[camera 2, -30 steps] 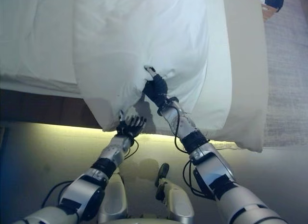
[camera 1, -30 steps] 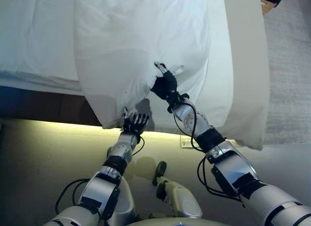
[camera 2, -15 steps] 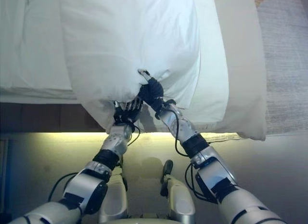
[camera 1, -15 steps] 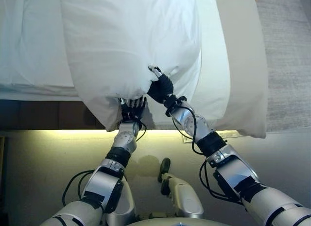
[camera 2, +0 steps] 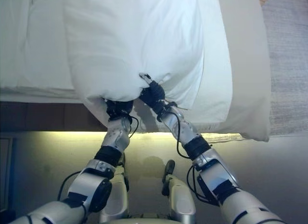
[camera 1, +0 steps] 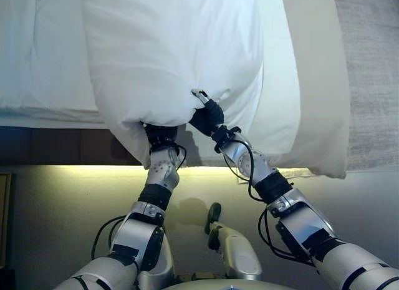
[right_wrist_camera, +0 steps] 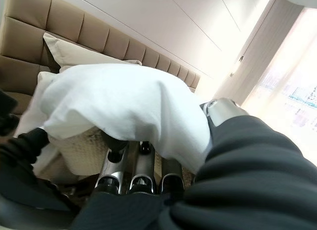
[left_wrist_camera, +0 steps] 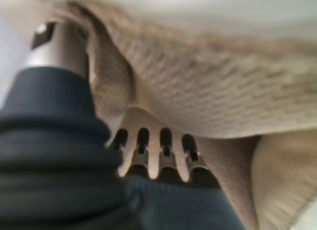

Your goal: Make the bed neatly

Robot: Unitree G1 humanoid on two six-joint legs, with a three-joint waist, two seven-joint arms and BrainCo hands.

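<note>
A puffy white duvet [camera 1: 174, 47] lies bunched on the bed, its near edge hanging over the bed's side. My right hand [camera 1: 207, 117] grips that edge, thumb [right_wrist_camera: 223, 109] on top and fingers [right_wrist_camera: 141, 165] beneath the white cloth [right_wrist_camera: 124, 101]. My left hand [camera 1: 161, 135] is pushed in under the duvet's edge just left of the right hand. Only its dark wrist cover shows from above. In the left wrist view its fingers [left_wrist_camera: 166, 151] lie straight against a beige knit blanket [left_wrist_camera: 208, 91].
A cream bedspread [camera 1: 318, 84] covers the bed's right part and a white sheet [camera 1: 37, 65] its left. The dark bed base [camera 1: 56, 146] runs below, with a lit floor strip. Grey carpet [camera 1: 374, 72] lies at right. A padded headboard [right_wrist_camera: 29, 22] and pillows [right_wrist_camera: 74, 54] show.
My left hand has moved up from below the duvet's hanging edge and slid under it; its fingers no longer show from above. My right hand keeps its hold.
</note>
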